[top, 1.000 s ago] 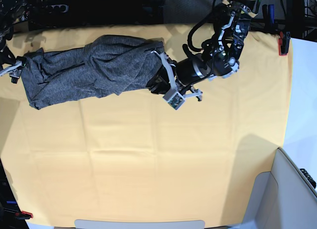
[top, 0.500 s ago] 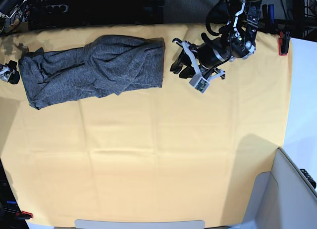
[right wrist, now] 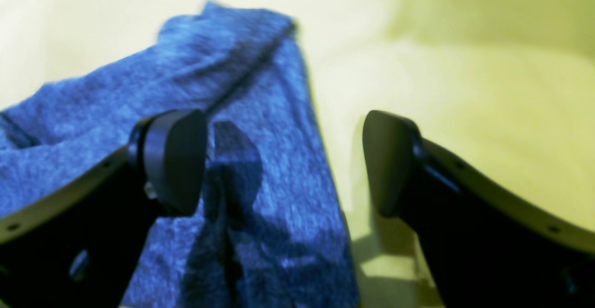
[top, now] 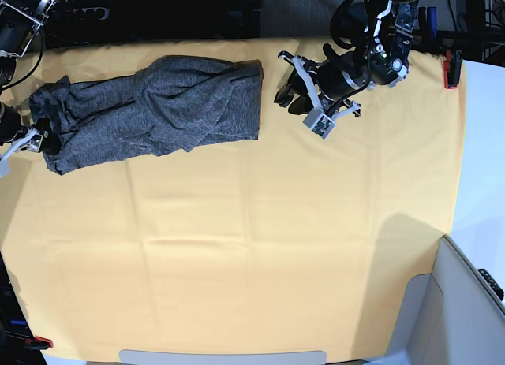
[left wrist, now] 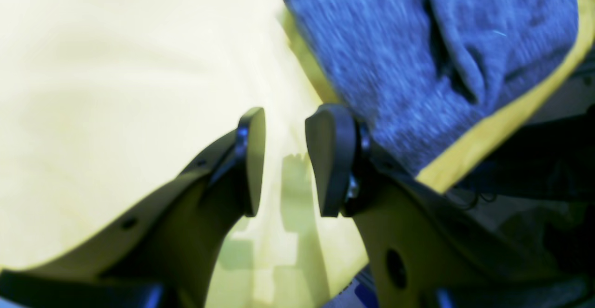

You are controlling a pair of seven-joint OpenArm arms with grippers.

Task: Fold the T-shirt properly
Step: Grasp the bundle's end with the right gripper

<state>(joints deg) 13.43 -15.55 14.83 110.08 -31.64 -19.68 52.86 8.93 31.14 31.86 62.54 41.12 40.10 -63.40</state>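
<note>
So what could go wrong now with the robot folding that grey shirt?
The T-shirt lies as a long, rumpled roll, so a fold now might trap wrinkles. The right gripper, jaws wide, sits half over the shirt's end and half over the yellow tablecloth, so it might pinch the cloth too. The left gripper is open beside the other end, holding nothing, and could drag that edge crooked.

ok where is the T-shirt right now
In the base view the T-shirt lies bunched lengthwise along the table cloth's far left part, between the two claws.
</note>
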